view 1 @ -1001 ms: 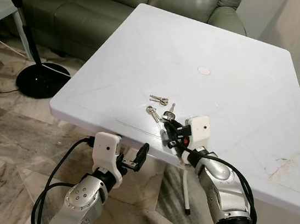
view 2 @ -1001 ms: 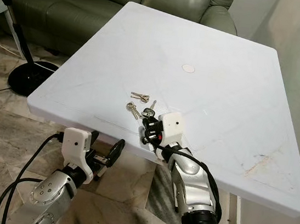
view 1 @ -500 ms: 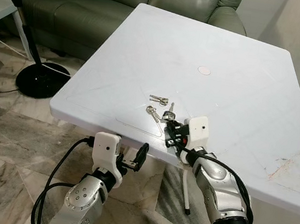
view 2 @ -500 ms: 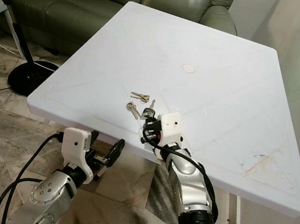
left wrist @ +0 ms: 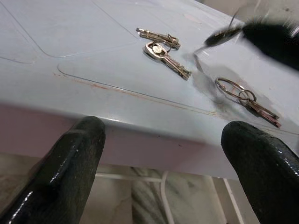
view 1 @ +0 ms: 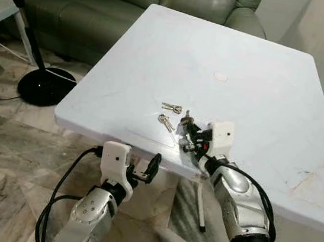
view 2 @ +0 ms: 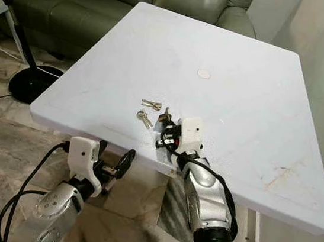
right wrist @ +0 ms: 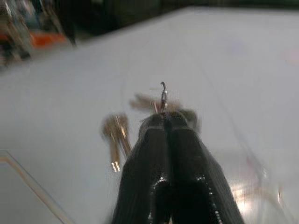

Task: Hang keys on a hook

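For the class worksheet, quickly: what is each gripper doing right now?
Left gripper: open, holding nothing, below the table edge.
Right gripper: shut on a key.

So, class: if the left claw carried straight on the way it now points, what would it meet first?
Probably the near edge of the white table; the left claw sits just below it, open, aimed at that rim. Depth is uncertain.

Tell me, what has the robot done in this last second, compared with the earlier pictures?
The right gripper, shut on a black-headed key, has lifted and swung it up off the white table. The two other key sets lie as before, and the left gripper stays below the table edge.
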